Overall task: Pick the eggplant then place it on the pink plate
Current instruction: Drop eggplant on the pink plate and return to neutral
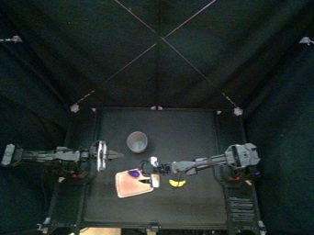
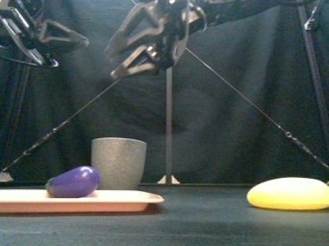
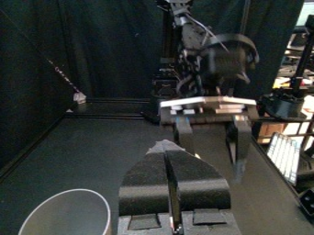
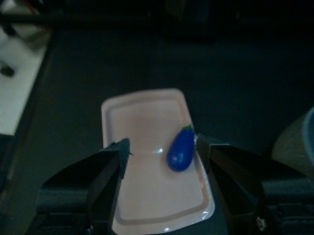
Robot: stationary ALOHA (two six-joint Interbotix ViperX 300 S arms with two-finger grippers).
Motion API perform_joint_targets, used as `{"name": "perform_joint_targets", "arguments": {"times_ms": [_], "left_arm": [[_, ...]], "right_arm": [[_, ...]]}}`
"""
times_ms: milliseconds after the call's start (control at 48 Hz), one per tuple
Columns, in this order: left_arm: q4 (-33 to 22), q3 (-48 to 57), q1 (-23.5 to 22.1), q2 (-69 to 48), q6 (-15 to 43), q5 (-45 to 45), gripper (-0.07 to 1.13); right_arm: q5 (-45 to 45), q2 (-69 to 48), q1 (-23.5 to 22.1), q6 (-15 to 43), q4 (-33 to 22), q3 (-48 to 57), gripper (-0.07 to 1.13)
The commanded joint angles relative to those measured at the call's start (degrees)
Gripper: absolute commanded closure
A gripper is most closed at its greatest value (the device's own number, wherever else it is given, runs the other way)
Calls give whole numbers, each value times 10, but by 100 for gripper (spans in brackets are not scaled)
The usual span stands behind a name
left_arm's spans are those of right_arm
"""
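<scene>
The purple eggplant (image 2: 73, 181) lies on the flat pink plate (image 2: 122, 200) at the table's front left, and shows from above (image 1: 132, 172) at the plate's (image 1: 127, 187) back edge. My right gripper (image 2: 148, 46) hangs high over it, open and holding nothing. In the right wrist view its jaws (image 4: 164, 149) stand wide apart, with the eggplant (image 4: 182, 149) and plate (image 4: 141, 179) well below them. My left gripper (image 3: 172, 163) rests shut at the left side (image 1: 98, 154), off the table surface.
A tall grey speckled cup (image 2: 118, 161) stands just behind the plate, also seen in the top view (image 1: 138, 140) and at the left wrist view's corner (image 3: 72, 213). A yellow toy (image 2: 291, 193) lies to the right of the plate (image 1: 178, 181).
</scene>
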Motion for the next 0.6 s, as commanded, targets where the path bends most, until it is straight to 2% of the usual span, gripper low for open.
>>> {"name": "perform_joint_targets", "arguments": {"times_ms": [21,250,604], "left_arm": [[1,-7,-1,3,1,-3,106],[1,-6,-1,1,1,-3,106],[3,-5,0,1,1,-3,106]], "right_arm": [[-74,-105,-14,2,0,69,13],[-180,-279,-35,0,0,243,13],[-177,-511,-47,-1,0,387,13]]}}
